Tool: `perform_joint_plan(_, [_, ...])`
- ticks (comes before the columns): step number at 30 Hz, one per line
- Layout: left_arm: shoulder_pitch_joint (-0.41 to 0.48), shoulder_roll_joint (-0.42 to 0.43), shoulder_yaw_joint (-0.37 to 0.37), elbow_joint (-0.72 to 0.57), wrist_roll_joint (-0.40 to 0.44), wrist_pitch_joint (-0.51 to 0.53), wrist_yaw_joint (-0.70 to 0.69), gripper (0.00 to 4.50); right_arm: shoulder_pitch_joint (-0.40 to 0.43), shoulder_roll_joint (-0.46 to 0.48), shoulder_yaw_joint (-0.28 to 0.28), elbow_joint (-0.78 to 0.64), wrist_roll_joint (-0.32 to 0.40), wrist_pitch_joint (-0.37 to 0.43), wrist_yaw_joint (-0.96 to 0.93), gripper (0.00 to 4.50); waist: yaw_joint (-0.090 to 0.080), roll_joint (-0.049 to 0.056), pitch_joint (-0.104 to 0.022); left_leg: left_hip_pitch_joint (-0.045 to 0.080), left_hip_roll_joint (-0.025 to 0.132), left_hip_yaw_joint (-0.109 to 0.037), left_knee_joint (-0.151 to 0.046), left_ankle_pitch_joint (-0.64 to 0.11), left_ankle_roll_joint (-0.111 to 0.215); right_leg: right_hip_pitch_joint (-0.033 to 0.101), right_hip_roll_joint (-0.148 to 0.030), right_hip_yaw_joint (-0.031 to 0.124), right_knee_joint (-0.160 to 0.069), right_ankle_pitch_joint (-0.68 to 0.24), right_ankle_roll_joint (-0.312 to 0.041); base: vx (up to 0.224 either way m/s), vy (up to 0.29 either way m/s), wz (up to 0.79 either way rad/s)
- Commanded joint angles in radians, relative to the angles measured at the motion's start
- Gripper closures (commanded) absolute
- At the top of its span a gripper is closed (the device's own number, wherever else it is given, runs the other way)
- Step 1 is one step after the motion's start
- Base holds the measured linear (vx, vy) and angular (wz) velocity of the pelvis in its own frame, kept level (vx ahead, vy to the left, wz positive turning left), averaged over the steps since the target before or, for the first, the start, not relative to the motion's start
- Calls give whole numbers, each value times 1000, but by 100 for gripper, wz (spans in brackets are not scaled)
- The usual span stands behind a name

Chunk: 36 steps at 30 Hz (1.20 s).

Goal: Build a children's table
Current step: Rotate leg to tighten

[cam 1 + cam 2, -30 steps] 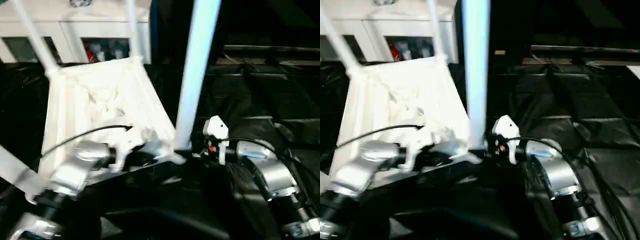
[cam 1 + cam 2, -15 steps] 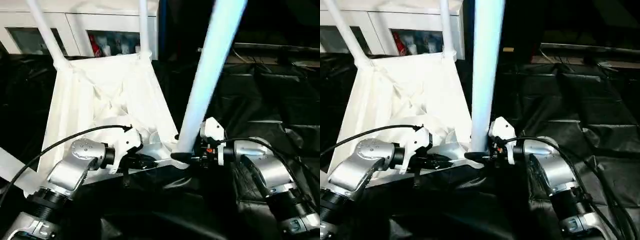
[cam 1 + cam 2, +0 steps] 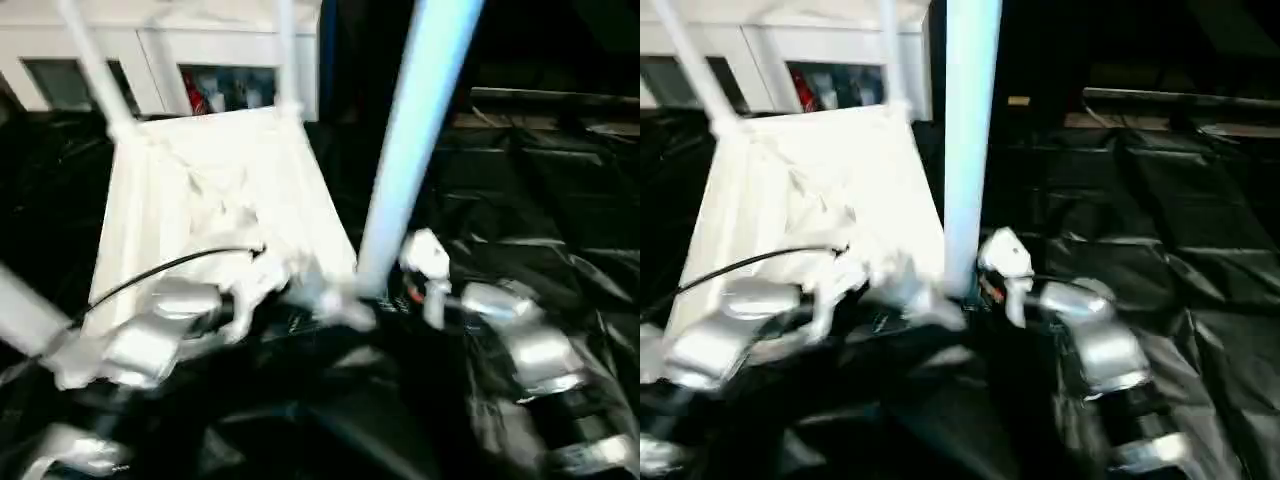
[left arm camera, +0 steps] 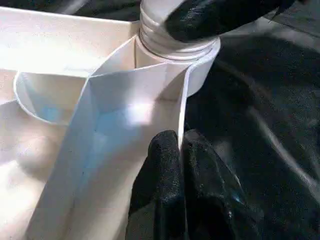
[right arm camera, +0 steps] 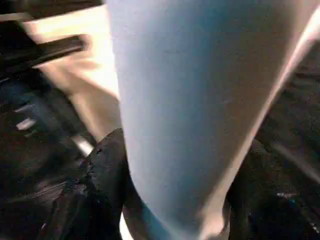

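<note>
Table top point(image 3: 210, 220) inverted on black sheet point(image 3: 1160, 200), ribbed underside up, ahead of both grippers. Left gripper point(image 4: 181, 165): fingers pinched on thin rim wall beside corner socket point(image 4: 200, 65); detail visible in left wrist view. Right gripper point(image 5: 175, 195): fingers clamped around tube leg point(image 3: 415, 150) base, at socket. Head views add two far legs point(image 3: 95, 70) fitted, white cabinet point(image 3: 790, 50) behind.

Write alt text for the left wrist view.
The left gripper pinches a thin wall of the white table top's ribbed underside. Just beyond, a white tube leg sits in the round corner socket, a black finger of the right gripper wrapped around it, over black sheeting.
</note>
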Motion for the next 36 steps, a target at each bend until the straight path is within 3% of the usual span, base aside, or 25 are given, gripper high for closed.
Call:
perform_joint_plan(1, [-19, -119, 33, -43, 11, 93, 221, 450, 59, 111, 66, 49, -16, 88, -93, 215, -12, -5, -22, 33, 58, -57, -87, -542, -55, -2, -69, 37, -118, -766, -72, -68, 20, -7])
perform_joint_plan(2, [-17, -135, 32, -50, 13, 102, 238, 450, 59, 123, 64, 49, -15, 94, -108, 223, -16, -3, -20, 40, 58, -58, -86, -565, -60, -6, -68, 34, -125, -781, -66, -68, 20, -7])
perform_joint_plan(3, [-9, -185, 28, -70, 22, 124, 291, 450, 60, 162, 64, 51, -17, 114, -152, 223, -26, -4, -17, 47, 54, -66, -86, -615, -64, -4, -63, 14, -135, -795, -49, -55, 38, -9])
perform_joint_plan(4, [-3, -222, 21, -81, 31, 135, 326, 450, 60, 189, 74, 49, -24, 127, -179, 223, -34, 3, -19, 38, 56, -73, -94, -630, -67, 11, -63, 4, -134, -760, -44, -11, 65, -19])
perform_joint_plan(6, [-2, -264, 15, -80, 51, 143, 376, 450, 59, 217, 102, 47, -37, 116, -188, 223, -41, 6, -17, 25, 58, -83, -108, -663, -71, 24, -61, 0, -128, -717, -36, -4, 68, -18])
perform_joint_plan(7, [-5, -281, 10, -73, 60, 144, 394, 450, 56, 230, 111, 52, -45, 105, -194, 200, -40, 15, -21, 37, 54, -85, -107, -691, -73, 17, -61, 2, -138, -717, -34, -26, 56, -7])
perform_joint_plan(8, [-10, -295, 5, -65, 66, 144, 407, 450, 50, 242, 115, 60, -45, 97, -197, 185, -44, 11, -18, 44, 51, -85, -103, -706, -68, 10, -59, -1, -146, -730, -32, -26, 56, -7])
perform_joint_plan(9, [-18, -303, 1, -55, 69, 134, 414, 450, 40, 251, 111, 69, -42, 92, -202, 174, -47, 17, -18, 54, 45, -88, -98, -729, -61, 8, -56, -12, -156, -746, -22, 0, 0, 0])
perform_joint_plan(10, [-19, -303, 1, -54, 69, 133, 414, 450, 39, 251, 110, 70, -41, 92, -202, 174, -49, 18, -17, 56, 45, -87, -100, -739, -58, 6, -55, -14, -158, -744, -22, 0, 0, 0])
perform_joint_plan(12, [-35, -304, 1, -43, 71, 129, 411, 450, 21, 255, 95, 75, -35, 96, -200, 154, -56, 26, -21, 44, 52, -94, -115, -769, -62, 25, -55, -14, -141, -666, -36, 0, 0, 0])
perform_joint_plan(13, [-35, -295, 4, -49, 71, 126, 397, 450, 16, 244, 91, 76, -43, 88, -199, 137, -56, 27, -21, 41, 55, -93, -121, -780, -68, 28, -56, -10, -134, -626, -47, 0, 0, 0])
perform_joint_plan(15, [-32, -279, 5, -54, 67, 113, 371, 450, 11, 226, 88, 76, -47, 76, -182, 123, -53, 25, -26, 46, 52, -88, -117, -765, -67, 22, -62, -3, -135, -612, -58, 0, 0, 0])
perform_joint_plan(16, [-23, -243, 3, -65, 58, 88, 315, 450, 6, 182, 83, 69, -41, 57, -134, 123, -49, 21, -30, 50, 47, -84, -105, -716, -55, 16, -72, 4, -144, -640, -65, 0, 0, 0])
perform_joint_plan(18, [-16, -224, 0, -72, 50, 76, 280, 450, 7, 157, 80, 58, -29, 52, -94, 123, -47, 19, -34, 40, 48, -85, -104, -671, -42, 25, -77, 9, -140, -638, -67, 0, 0, 0])
perform_joint_plan(19, [0, -185, -1, -87, 34, 66, 220, 450, 13, 106, 77, 34, -9, 42, -19, 123, -39, 22, -43, 29, 53, -85, -105, -607, -32, 35, -81, 18, -129, -586, -83, 0, 0, 0])
perform_joint_plan(21, [9, -157, 0, -94, 26, 62, 184, 450, 17, 72, 74, 18, 3, 36, 32, 123, -28, 15, -50, 19, 57, -65, -100, -465, -5, 32, -73, 35, -110, -395, -157, 0, 0, 0])
perform_joint_plan(22, [19, -122, 8, -103, 11, 60, 138, 450, 23, 27, 73, -8, 22, 37, 98, 123, -19, 10, -52, 21, 54, -55, -93, -417, 16, 32, -74, 41, -106, -368, -182, 0, 0, 0])
perform_joint_plan(23, [33, -74, 16, -111, -4, 31, 69, 450, 31, -33, 71, -40, 44, 35, 180, 123, -12, 17, -56, 24, 54, -53, -88, -397, 25, 34, -76, 43, -102, -371, -190, 0, 0, 0])
perform_joint_plan(24, [38, -59, 18, -114, -13, 25, 43, 450, 33, -50, 70, -48, 51, 35, 203, 123, -8, 9, -59, 17, 54, -48, -81, -350, 47, 40, -75, 47, -95, -347, -201, 0, 0, 0])
perform_joint_plan(25, [42, -43, 20, -116, -22, 25, 15, 450, 33, -67, 68, -53, 58, 36, 227, 123, -4, 9, -63, 20, 55, -43, -76, -311, 65, 37, -74, 49, -89, -318, -218, 56, -58, 6])
perform_joint_plan(26, [43, -36, 20, -116, -24, 22, 5, 450, 32, -74, 67, -55, 61, 36, 237, 123, -2, 11, -65, 22, 56, -41, -74, -296, 70, 36, -73, 49, -86, -306, -227, 56, -58, 6])
perform_joint_plan(27, [45, -2, 17, -110, -32, 1, -44, 450, 30, -103, 62, -59, 71, 35, 283, 123, -1, 0, -68, 20, 56, -38, -68, -269, 79, 36, -69, 49, -82, -291, -240, 55, -65, 8])
perform_joint_plan(32, [35, 67, 18, -73, -51, -50, -138, 450, 12, -150, 76, -33, 61, 3, 362, 123, 11, 1, -83, 10, 57, -28, -46, -125, 120, 44, -61, 45, -43, -132, -290, 58, -55, 4])
perform_joint_plan(33, [21, 85, 20, -53, -51, -64, -157, 450, -2, -150, 86, -8, 47, -14, 363, 123, 16, 2, -88, 17, 57, -24, -40, -104, 125, 41, -58, 42, -38, -89, -303, 0, 0, 0])
perform_joint_plan(36, [9, 95, 20, -35, -49, -80, -166, 450, -12, -138, 100, 9, 32, -33, 350, 123, 18, -2, -85, 13, 55, -23, -39, -111, 120, 43, -56, 40, -35, -90, -306, 0, 0, 0])
